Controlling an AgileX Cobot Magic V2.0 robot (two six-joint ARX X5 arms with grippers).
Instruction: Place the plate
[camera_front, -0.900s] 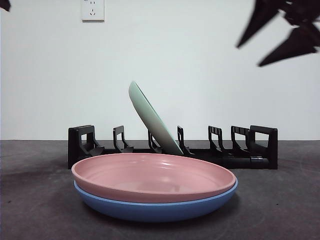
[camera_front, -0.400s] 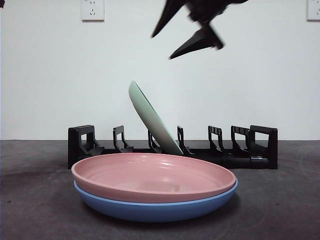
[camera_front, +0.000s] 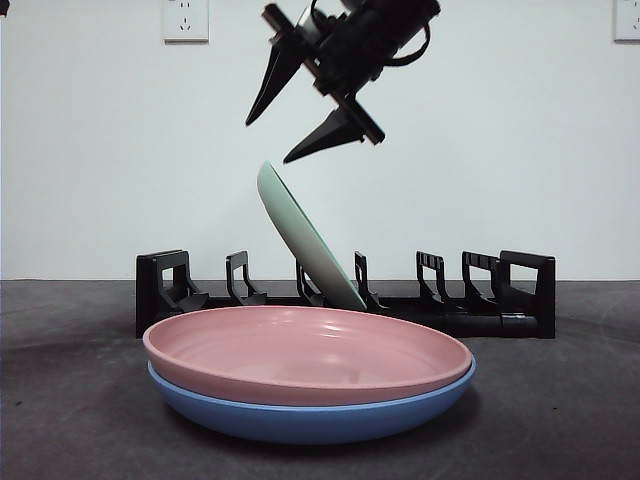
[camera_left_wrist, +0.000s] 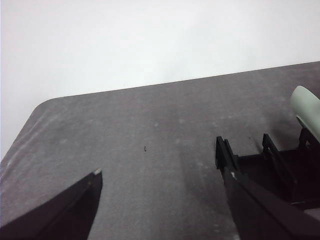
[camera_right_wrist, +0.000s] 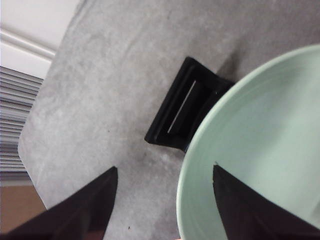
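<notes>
A pale green plate (camera_front: 305, 240) leans tilted in a middle slot of the black dish rack (camera_front: 500, 300). A pink plate (camera_front: 300, 350) lies stacked on a blue plate (camera_front: 310, 425) in front of the rack. My right gripper (camera_front: 268, 140) is open and empty, just above the green plate's top rim. In the right wrist view its jaws (camera_right_wrist: 165, 170) straddle the green plate's rim (camera_right_wrist: 260, 150) over the rack's end (camera_right_wrist: 182, 107). My left gripper (camera_left_wrist: 162, 175) is open and empty, off to the side of the rack's end (camera_left_wrist: 270, 165), where the green plate's edge (camera_left_wrist: 306, 107) shows.
The rack holds several vacant slots on both sides of the green plate. The dark table (camera_front: 560, 400) stretches around the stacked plates. A white wall with an outlet (camera_front: 186, 20) stands behind. The left arm shows as a black tip (camera_front: 4, 6) at the top corner.
My right gripper has moved from the upper right leftward and down to just above the green plate's rim. The plates and rack have not moved.
</notes>
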